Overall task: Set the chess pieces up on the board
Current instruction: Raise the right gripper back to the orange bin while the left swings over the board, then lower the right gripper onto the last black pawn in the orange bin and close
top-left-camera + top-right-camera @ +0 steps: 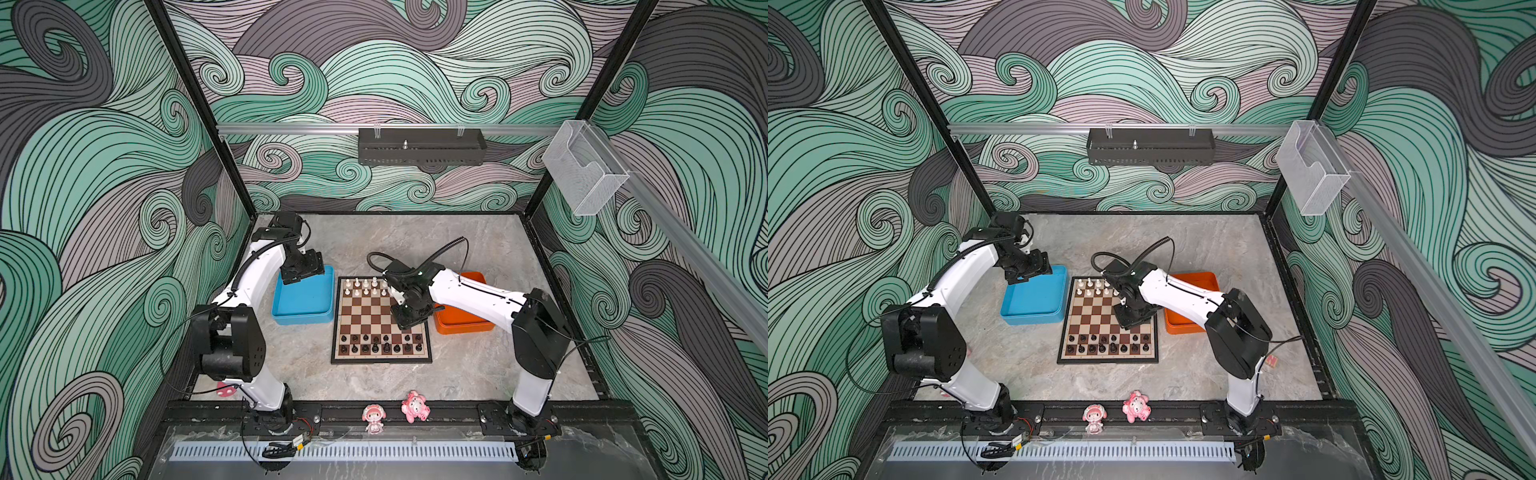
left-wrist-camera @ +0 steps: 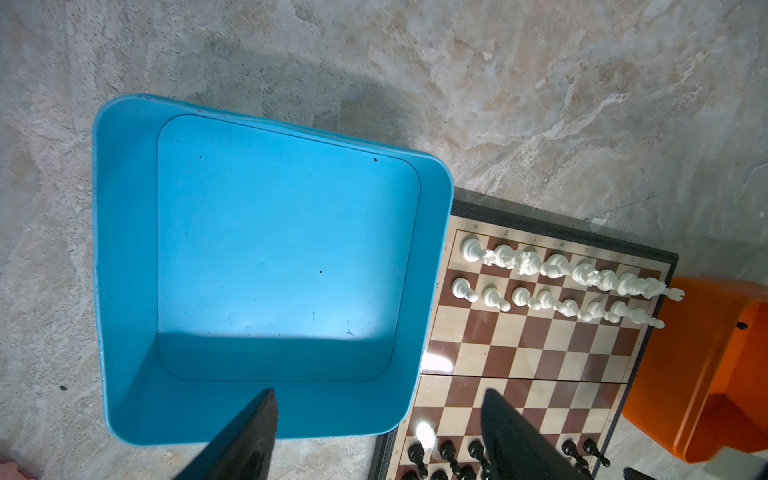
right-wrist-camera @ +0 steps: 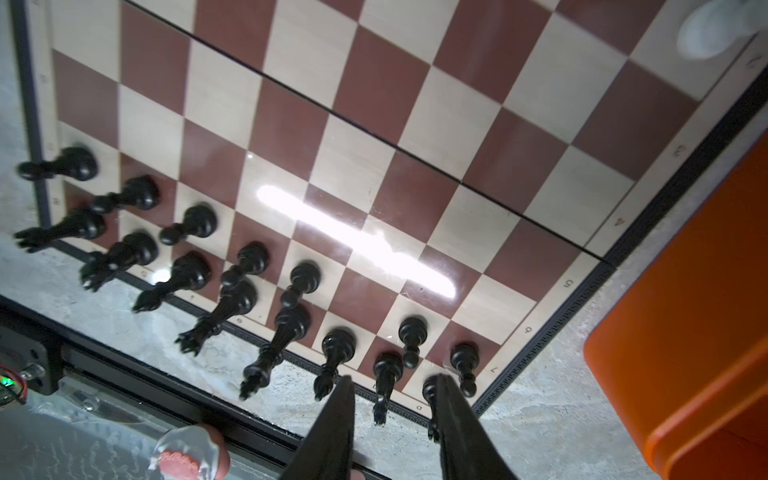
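My right end effector hangs partly open and empty above the board.
I see a black piece standing untouched between its tips; the left end effector gapes empty over the blue tray.

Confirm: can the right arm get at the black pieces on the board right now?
Likely yes. The right pincer hangs open just above the black pieces at the board's near right corner, and nothing stands between them.

Marbled tabletop bears board, blue tray, orange tray; perhaps a pink scrap.
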You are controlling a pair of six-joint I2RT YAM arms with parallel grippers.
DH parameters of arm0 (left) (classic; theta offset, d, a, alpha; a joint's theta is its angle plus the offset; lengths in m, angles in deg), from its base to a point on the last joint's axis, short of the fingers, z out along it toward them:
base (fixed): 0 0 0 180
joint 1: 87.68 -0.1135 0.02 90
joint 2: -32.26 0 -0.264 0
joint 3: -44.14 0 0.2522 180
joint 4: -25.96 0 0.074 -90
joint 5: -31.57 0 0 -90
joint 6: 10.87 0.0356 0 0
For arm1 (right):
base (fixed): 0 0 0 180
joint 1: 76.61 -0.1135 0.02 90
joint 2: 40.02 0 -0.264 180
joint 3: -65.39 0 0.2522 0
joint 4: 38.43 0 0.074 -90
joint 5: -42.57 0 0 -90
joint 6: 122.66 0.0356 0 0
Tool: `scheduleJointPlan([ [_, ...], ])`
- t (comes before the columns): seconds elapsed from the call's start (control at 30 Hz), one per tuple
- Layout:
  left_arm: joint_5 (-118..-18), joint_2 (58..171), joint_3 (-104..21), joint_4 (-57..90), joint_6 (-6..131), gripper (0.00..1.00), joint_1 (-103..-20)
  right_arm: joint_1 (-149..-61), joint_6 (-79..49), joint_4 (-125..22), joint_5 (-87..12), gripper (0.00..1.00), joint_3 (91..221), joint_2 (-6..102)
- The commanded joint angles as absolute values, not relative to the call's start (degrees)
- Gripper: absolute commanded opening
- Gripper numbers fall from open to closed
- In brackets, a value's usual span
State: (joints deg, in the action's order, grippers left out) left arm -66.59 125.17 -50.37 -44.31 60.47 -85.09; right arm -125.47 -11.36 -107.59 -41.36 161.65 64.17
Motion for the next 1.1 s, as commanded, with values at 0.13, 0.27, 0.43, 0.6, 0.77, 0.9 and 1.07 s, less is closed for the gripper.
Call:
scheduleJointPlan([
  [0.13,-67.11,124.7,-52.37,-45.38,60.38,0.79,-85.56,-118.77,-12.86,-110.46,-43.35,0.49,163.81,59.01],
  [0.27,-69.14,124.53,-52.93,-44.66,60.93,0.79,-85.38,-112.73,-13.54,-110.42,-43.73,0.76,163.19,56.53],
  [0.43,-70.18,125.23,-55.03,-44.98,63.46,0.82,-83.09,-105.83,-13.33,-110.64,-45.03,0.99,161.93,53.89],
  [0.6,-70.22,127.83,-59.8,-47.86,69.43,0.85,-76.58,-99.25,-12.88,-110.88,-45.24,0.99,161.16,54.37],
  [0.77,-72.27,129.7,-62.21,-47.64,72.39,0.91,-70.71,-94.64,-14.48,-111.0,-45.67,0.99,161.19,56.33],
  [0.9,-74.56,130.46,-62.27,-46.26,71.48,0.99,-68.57,-92.3,-16.14,-110.95,-46.51,0.99,161.24,58.56],
  [1.07,-74.74,130.44,-61.4,-45.58,70.79,0.99,-67.47,-90.09,-17.77,-109.09,-46.44,0.93,160.54,61.73],
])
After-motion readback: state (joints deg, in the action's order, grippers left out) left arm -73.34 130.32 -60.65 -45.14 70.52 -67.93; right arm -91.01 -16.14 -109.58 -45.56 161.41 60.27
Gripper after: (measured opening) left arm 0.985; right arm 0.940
